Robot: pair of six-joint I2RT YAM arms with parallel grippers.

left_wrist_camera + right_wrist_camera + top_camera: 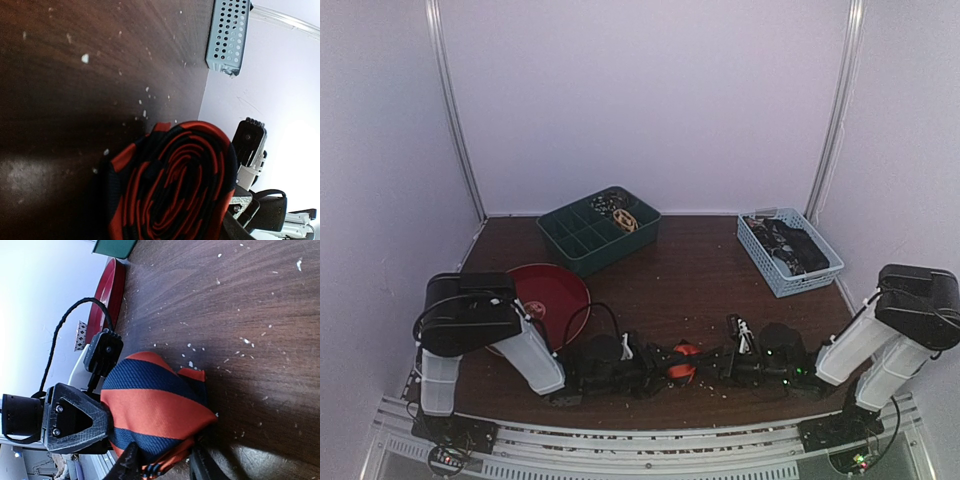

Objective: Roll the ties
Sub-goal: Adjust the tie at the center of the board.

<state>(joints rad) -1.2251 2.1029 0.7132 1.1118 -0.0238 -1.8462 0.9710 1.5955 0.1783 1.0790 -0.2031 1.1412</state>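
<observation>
A rolled tie (682,362), striped orange-red and dark navy, sits low over the table's front edge between my two grippers. In the left wrist view the tie (175,185) shows end-on as a tight spiral that fills the space ahead. My own left fingers are hidden there. In the right wrist view the tie (150,407) bulges above my right gripper (164,460), whose two fingers pinch its lower edge. One black finger (75,422) of the left gripper (655,368) presses the roll's side. The right gripper (710,362) reaches in from the right.
A red plate (555,295) lies at the left. Behind it stands a green divided tray (620,250) with small coils in its far cells. A light blue basket (790,285) of dark items stands at the back right. White crumbs dot the brown table (670,290).
</observation>
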